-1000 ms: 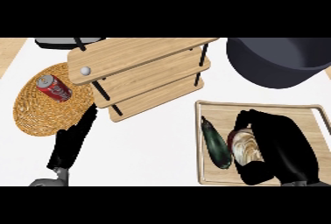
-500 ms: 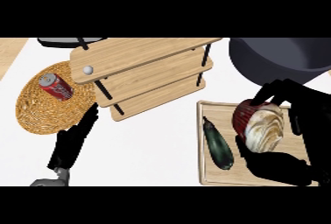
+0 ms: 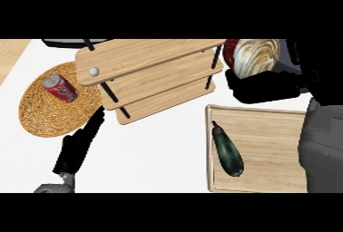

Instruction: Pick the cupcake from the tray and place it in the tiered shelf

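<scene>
Moved since 0.5 s ago: cupcake (image 3: 254, 55), lifted off tray (image 3: 268, 122) to 1 o'clock, beside tiered shelf (image 3: 150, 77). Right hand (image 3: 268, 88): fingers curled around cupcake. Left hand (image 3: 79, 147): open, 8 o'clock. You should carry it level over a shelf board before lowering.

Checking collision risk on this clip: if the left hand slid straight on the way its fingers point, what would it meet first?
Probably the round woven straw mat edge: the black left hand points up toward it, then the light wooden tiered shelf. Height above the counter is unclear.
</scene>
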Controlling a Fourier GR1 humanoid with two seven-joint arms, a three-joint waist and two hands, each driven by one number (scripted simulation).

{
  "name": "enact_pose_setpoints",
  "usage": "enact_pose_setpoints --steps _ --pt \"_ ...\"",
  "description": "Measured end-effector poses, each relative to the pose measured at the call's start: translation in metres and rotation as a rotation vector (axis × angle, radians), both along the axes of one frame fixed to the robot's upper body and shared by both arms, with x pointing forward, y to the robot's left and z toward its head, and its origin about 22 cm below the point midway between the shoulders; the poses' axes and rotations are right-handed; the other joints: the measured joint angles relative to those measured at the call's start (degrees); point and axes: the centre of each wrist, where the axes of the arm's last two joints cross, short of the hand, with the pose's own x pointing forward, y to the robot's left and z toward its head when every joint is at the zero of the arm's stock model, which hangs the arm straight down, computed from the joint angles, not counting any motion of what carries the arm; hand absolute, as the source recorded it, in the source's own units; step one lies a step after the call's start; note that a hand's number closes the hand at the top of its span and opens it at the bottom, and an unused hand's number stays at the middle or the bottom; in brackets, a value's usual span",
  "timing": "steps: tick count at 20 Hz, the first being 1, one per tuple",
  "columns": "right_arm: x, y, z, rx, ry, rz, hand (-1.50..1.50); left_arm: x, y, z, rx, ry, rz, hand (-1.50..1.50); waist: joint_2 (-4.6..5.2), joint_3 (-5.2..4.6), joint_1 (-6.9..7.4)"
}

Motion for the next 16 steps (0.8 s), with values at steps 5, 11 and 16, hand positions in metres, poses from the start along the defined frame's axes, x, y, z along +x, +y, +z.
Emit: enact_pose_setpoints --steps 5,11,16 --pt "0.049 0.017 0.011 0.010 0.015 -0.031 1.50 0.002 0.005 0.000 -0.002 -0.004 -0.009 0.00 0.18 0.00 0.34" --pt "0.100 0.037 0.014 -0.042 0.048 -0.005 1.50 0.001 0.004 0.004 -0.003 -0.001 -0.019 0.00 0.37 -0.03 0.85" --pt "0.132 0.055 -0.006 -0.070 0.086 0.033 1.50 0.001 -0.001 0.004 -0.007 0.006 -0.016 0.00 0.36 -0.05 1.10"
